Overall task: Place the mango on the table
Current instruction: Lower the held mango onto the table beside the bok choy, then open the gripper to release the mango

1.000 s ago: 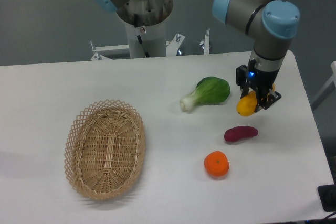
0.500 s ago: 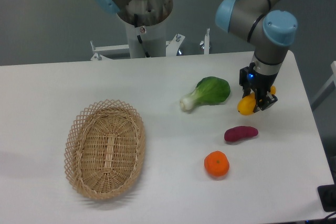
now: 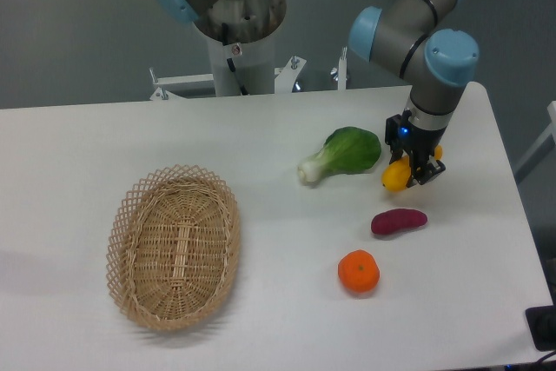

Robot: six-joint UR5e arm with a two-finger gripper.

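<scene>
Nearest the front edge sits a tangerine (image 3: 358, 271), then a sweet potato (image 3: 399, 221); beyond them the gripper (image 3: 414, 166) clamps the mango (image 3: 394, 176) crosswise just above the table (image 3: 261, 136), toward its right edge, beside the bok choy (image 3: 344, 153)

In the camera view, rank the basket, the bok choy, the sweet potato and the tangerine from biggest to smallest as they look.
1. Basket, largest by far.
2. Bok choy.
3 and 4. Sweet potato and tangerine: too alike to rank. The potato looks longer, the tangerine rounder and fuller.
</scene>
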